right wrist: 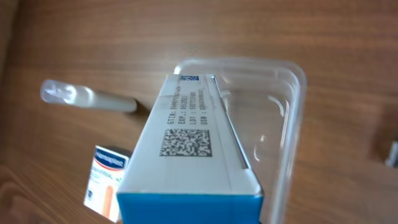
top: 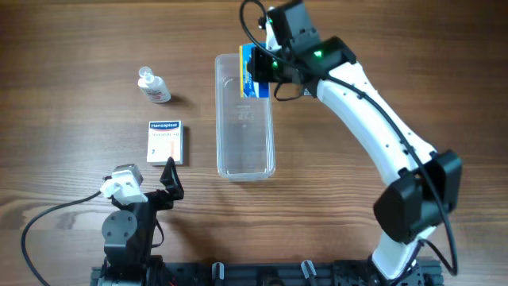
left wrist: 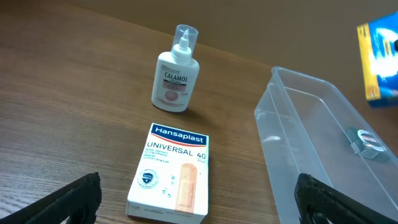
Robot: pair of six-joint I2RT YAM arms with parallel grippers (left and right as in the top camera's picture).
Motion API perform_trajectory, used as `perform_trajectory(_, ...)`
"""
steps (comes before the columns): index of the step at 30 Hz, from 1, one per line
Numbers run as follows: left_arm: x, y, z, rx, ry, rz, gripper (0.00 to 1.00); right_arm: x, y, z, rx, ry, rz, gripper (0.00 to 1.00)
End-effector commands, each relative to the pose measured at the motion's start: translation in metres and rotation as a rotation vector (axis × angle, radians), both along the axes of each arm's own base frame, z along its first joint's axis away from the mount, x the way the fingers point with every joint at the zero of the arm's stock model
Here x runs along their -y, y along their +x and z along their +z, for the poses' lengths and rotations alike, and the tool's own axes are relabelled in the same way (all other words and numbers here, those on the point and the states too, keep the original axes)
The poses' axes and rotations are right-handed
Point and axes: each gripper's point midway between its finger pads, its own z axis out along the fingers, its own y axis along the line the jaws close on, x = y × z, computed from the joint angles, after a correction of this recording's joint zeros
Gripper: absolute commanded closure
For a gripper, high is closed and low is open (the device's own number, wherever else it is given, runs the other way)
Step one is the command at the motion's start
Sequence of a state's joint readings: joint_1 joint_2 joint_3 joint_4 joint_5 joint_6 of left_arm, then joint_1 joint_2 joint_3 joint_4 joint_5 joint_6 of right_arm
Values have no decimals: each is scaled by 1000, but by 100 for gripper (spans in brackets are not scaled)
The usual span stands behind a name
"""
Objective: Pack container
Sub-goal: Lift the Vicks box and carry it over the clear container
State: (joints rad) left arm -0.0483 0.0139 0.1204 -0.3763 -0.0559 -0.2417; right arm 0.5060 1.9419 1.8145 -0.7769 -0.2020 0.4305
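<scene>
A brown wooden table [top: 79, 48] with a plank grain is seen across every view. On its far left a small white bottle [top: 155, 86] [left wrist: 173, 78] [right wrist: 87, 98] is stood upright; a white label reading CALAMOL and a clear pointed cap can be made out. Just near of it, a white plaster box [top: 165, 142] [left wrist: 171, 174] [right wrist: 106, 180] is laid flat, marked Hansaplast UNIVERSAL 40 under a blue band. Well apart to the right, on the far side, a blue box [top: 254, 71] [left wrist: 378, 62] [right wrist: 193, 155] with a yellow edge is seen; its white side is printed with a square code and small lines of text.
</scene>
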Motion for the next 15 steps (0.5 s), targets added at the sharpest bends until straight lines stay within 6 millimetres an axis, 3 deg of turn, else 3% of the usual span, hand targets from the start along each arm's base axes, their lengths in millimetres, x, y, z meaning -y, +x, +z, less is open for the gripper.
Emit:
perform_trajectory(1, -1, 0, -1, 3, 2, 7, 0, -15, 11, -13, -40, -10, 3, 87)
perform_trajectory(7, -1, 0, -1, 3, 2, 7, 0, -13, 15, -44, -147, -99, -4, 87)
perform_trajectory(15, -1, 0, -1, 3, 2, 7, 0, -3, 14, -61, -179, -173, -20, 88)
